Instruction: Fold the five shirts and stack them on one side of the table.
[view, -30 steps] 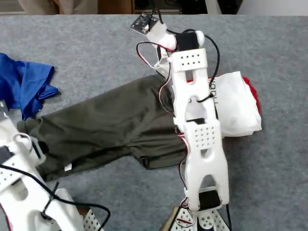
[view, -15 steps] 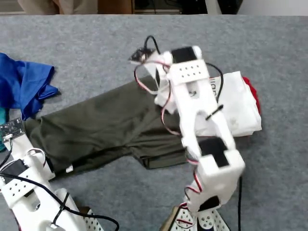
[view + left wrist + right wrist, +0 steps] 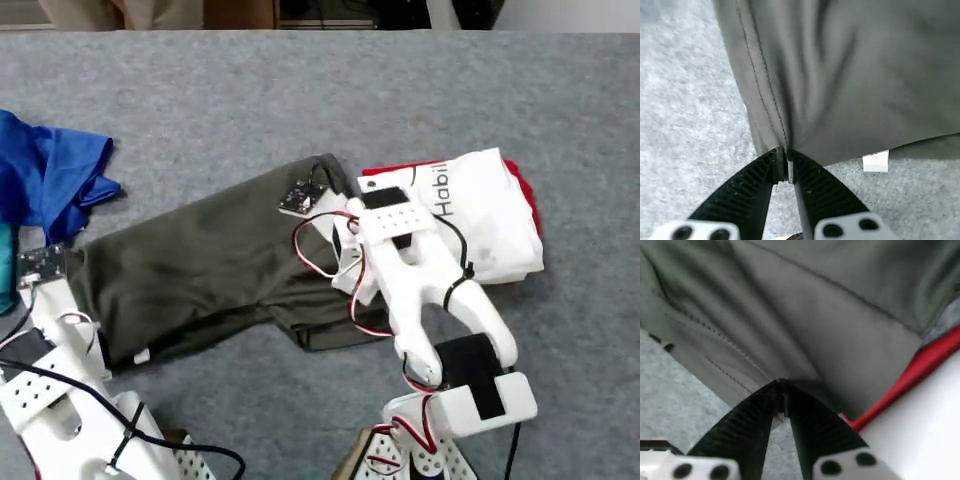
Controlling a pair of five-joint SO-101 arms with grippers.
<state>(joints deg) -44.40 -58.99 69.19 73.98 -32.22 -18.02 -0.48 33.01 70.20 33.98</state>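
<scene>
An olive shirt point(image 3: 200, 260) lies spread across the middle of the table. My left gripper point(image 3: 785, 162) is shut on its hem at the left end, beside a white tag point(image 3: 875, 162). My right gripper point(image 3: 782, 402) is shut on a fold of the olive shirt point(image 3: 805, 325) at its right end, next to the stack. That stack is a folded white shirt point(image 3: 485, 215) on a red shirt point(image 3: 525, 195); the red edge point(image 3: 905, 387) shows in the right wrist view. A crumpled blue shirt point(image 3: 45, 175) lies at the left edge.
The right arm point(image 3: 420, 290) leans over the olive shirt's right end, partly hiding it and the stack. The left arm point(image 3: 45, 380) stands at the front left corner. Bare grey table point(image 3: 200, 90) stretches along the far side and at the front right.
The right arm drew back from the far side of the table and came down on the olive shirt's right end. The left arm shifted slightly along the shirt's left end.
</scene>
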